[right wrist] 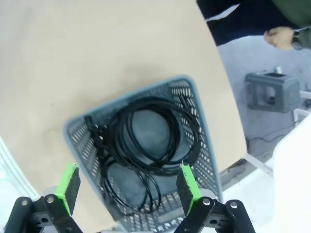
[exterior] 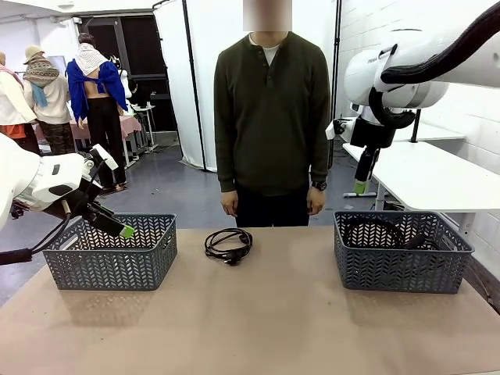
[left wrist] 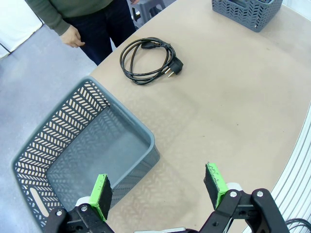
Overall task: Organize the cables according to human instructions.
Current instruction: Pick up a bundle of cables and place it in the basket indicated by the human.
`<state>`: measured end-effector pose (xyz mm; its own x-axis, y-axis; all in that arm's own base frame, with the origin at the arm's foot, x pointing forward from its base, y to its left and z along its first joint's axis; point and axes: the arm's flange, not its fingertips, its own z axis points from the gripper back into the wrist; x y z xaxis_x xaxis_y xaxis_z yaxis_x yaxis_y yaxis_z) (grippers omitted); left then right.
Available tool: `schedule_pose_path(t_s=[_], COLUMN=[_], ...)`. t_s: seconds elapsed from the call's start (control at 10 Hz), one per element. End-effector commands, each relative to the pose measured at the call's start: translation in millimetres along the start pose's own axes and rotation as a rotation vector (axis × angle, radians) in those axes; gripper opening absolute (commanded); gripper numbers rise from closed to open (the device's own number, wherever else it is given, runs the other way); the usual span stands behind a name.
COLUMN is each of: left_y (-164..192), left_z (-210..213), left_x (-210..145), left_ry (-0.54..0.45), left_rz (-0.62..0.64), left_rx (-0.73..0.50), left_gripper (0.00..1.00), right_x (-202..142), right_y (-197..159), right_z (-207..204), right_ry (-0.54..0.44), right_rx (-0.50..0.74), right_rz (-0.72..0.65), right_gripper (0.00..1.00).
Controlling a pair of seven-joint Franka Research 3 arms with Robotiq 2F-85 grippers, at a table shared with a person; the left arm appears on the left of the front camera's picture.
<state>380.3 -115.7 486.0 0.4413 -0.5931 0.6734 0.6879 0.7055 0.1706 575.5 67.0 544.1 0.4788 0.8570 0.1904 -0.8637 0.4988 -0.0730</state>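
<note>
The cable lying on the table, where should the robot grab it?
Probably from straight above, pinching the bundled strands of the cable on the coil's side away from the plug. It lies flat on the table, so fingers can straddle the loops there; the plug end looks lumpier.

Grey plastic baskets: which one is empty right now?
The grey lattice basket under the left gripper, at the table's left end, is empty. The other grey basket holds coiled black cables.
</note>
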Motion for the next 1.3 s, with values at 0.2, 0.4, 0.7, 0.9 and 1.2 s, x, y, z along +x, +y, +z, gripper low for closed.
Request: schedule_pose_path(t_s=[0.2,0.4,0.7,0.9,1.2], left_y=[1.2,1.2,1.2,1.2,1.2], left_z=[-0.6,-0.6,-0.6,-0.6,-0.6], left_x=[-0.5,-0.5,-0.5,-0.5,-0.5], left_ry=[-0.003,-0.003,-0.003,-0.003,-0.003], left_rz=[0.018,0.018,0.018,0.018,0.018], left_rx=[0.0,0.0,0.0,0.0,0.0], left_gripper=[1.0,1.0,1.0,1.0,1.0], right_x=[-1.7,-0.3,6.0,7.1,17.5], right_y=[64.3,90.5,122.7,128.7,129.3], right_z=[-28.4,-33.9,-46.9,-49.8,-47.0], right_ry=[-0.176,-0.202,-0.209,-0.21,-0.162], right_rx=[-0.022,-0.003,0.037,0.061,0.043], right_rz=[0.002,0.036,0.104,0.124,0.099], right_gripper=[1.0,1.0,1.0,1.0,1.0])
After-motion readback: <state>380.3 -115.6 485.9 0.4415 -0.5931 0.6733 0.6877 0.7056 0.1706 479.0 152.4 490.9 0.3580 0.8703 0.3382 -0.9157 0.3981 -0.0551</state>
